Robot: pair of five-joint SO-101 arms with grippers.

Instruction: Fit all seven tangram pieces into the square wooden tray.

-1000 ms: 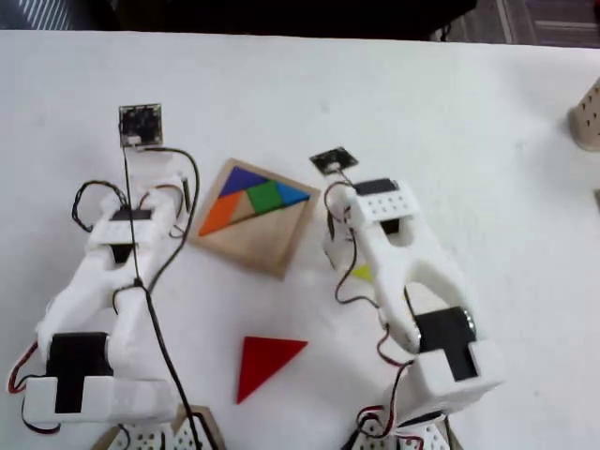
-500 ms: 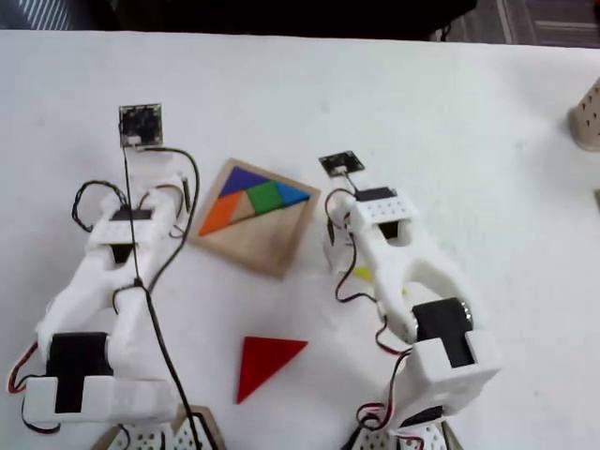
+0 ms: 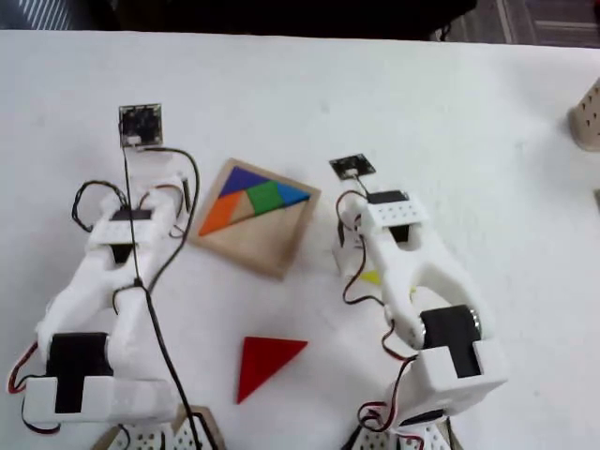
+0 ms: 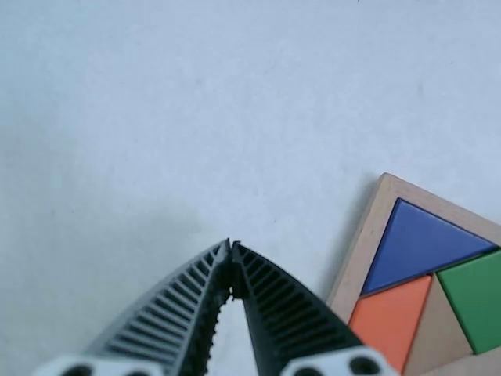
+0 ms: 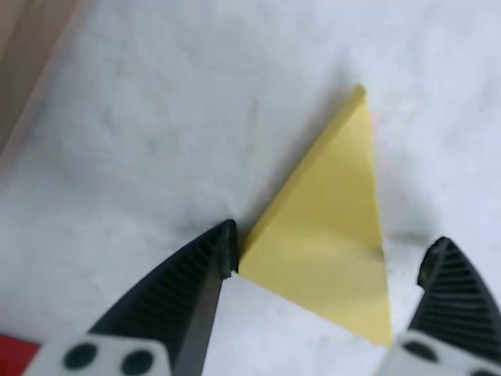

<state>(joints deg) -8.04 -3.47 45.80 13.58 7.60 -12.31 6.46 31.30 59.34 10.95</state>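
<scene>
Right end effector (image 5: 333, 247) hangs spread wide and empty, jaws straddling the yellow triangle (image 5: 337, 188) flat on the counter (image 3: 450, 112) right of the centre-frame tray (image 3: 272, 246), apparently lined up to pinch, while left end effector (image 4: 232, 252) sits clenched, idle.

One wooden tray (image 3: 267, 246) lies on one desk (image 3: 450, 103). Six coloured pieces show in all. Four are inside the tray: one dark blue piece (image 3: 246, 179), one green piece (image 3: 265, 197), one light blue piece (image 3: 293, 194) and one orange piece (image 3: 220, 215). Two are outside it on the desk: one red triangle (image 3: 262, 361) and one yellow triangle (image 5: 329, 196). There are two arms, the left arm (image 3: 103, 281) and the right arm (image 3: 412, 272), each with one tool: the left tool (image 4: 232, 251) and the right tool (image 5: 330, 244). One beige holed block (image 3: 586, 117) stands at the desk's edge.
</scene>
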